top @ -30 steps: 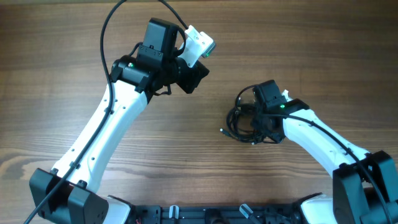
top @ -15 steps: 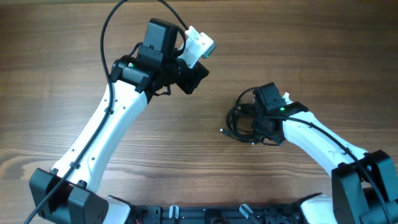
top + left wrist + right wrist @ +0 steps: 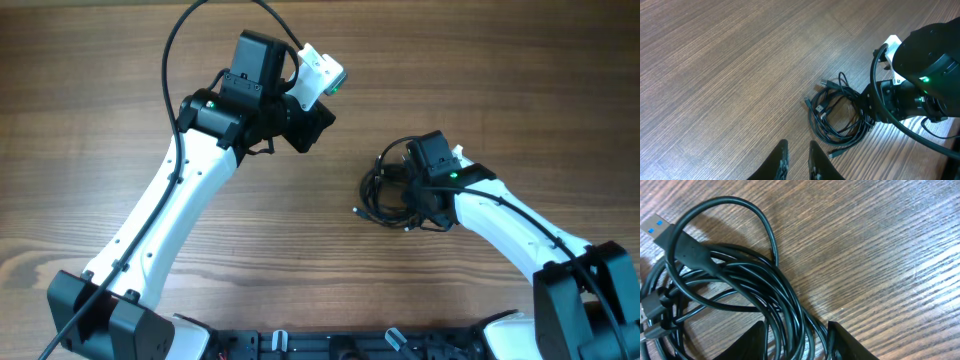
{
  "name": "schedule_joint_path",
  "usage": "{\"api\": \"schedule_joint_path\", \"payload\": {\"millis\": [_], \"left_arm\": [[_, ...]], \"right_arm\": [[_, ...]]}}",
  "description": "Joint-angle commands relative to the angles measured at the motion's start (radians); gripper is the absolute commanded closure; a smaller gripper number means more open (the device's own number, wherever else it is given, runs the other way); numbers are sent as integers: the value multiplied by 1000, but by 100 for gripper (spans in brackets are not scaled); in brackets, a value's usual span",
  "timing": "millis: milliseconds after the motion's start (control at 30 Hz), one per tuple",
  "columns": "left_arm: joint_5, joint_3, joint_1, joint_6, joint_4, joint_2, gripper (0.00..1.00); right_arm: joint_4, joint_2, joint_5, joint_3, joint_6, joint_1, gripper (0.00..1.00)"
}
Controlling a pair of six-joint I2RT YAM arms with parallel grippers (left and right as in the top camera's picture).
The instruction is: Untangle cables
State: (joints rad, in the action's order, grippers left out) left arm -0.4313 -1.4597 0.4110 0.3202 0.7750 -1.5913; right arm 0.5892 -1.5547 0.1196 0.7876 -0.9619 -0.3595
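Still bundled, the cables [image 3: 837, 115] lay tangled; the right gripper [image 3: 795, 337] straddled several strands, part-open, about to pinch; left gripper [image 3: 797, 162] narrow, empty.

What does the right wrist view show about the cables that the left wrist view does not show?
Only the right wrist view shows the blue insert inside the USB plug and the right gripper with its fingers apart around several strands. Only the left wrist view shows the whole bundle as one loose coil, the right arm at its right edge, and the left gripper raised away from the coil, fingers nearly together, holding nothing. Both views show the tangled black cables lying on the wooden table.
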Motion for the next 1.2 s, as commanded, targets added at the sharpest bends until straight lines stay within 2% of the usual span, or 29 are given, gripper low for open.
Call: {"api": "schedule_joint_path", "payload": {"millis": [0,133,233,300,400,500,667,733,900,1167], "left_arm": [[-17,-12,-5,17,1,-9,84],[-16,-12,-5,17,2,-8,85],[-16,-12,-5,17,2,-8,85],[-16,-12,-5,17,2,-8,85],[-16,-12,-5,17,2,-8,85],[-17,-12,-5,17,8,-9,84],[-134,-12,-5,123,77,-9,69],[-152,-12,-5,124,81,-9,63],[-371,-11,-5,274,136,-13,58],[-497,53,-5,331,133,-94,52]], "right_arm": [[-5,-48,-5,-11,18,-3,60],[-22,-79,-16,-11,18,-5,68],[-40,-79,-34,-11,15,-8,82],[-40,-78,-50,-11,9,-8,95],[-53,-66,-58,-8,21,-8,95],[-118,14,-104,-8,101,-8,95],[-190,213,-95,-6,124,0,96],[-200,259,-88,-6,126,21,95],[-260,269,-111,-6,124,37,95],[-412,269,-181,-6,72,37,95]]}}
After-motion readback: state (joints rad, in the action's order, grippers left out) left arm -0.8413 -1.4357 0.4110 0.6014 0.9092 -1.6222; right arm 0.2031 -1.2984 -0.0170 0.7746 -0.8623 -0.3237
